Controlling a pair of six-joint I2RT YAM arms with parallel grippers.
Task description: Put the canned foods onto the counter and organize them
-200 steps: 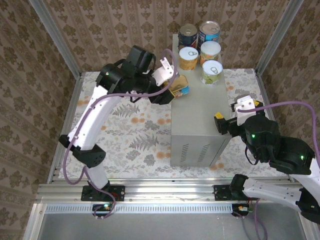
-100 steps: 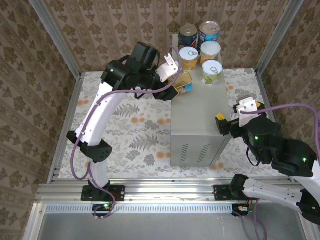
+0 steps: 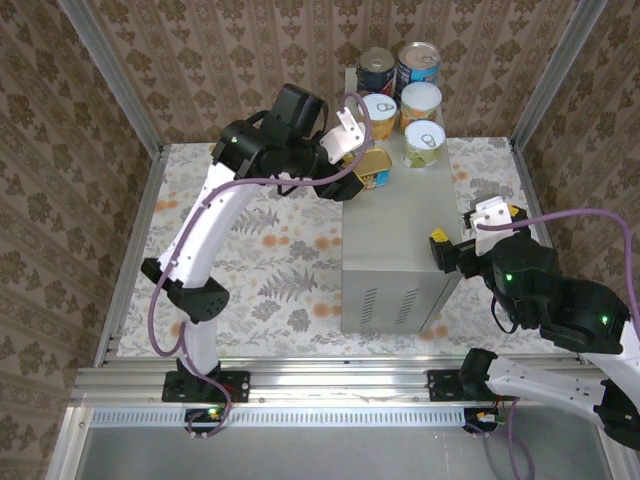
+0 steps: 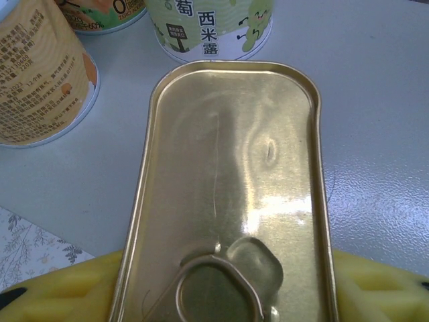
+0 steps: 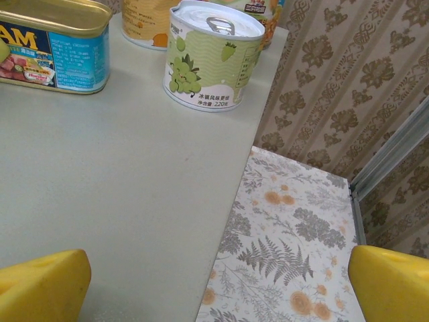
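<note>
The flat gold tin lies on the counter at its left edge, close to the cans. My left gripper is opening around it, a yellow pad against each long side. In the left wrist view an orange can and a green can stand just beyond the tin. At the counter's far end stand a dark can, a blue can, two orange cans and the green can. My right gripper hangs open over the counter's right edge, with nothing between its pads.
The counter's near half is bare. Floral-patterned floor lies to its right and left, fenced by aluminium rails and patterned walls. Vent slots face the arm bases.
My left arm has carried the gold tin to the right and farther back, a little way over the counter's top beside the cans. The right arm has barely moved.
</note>
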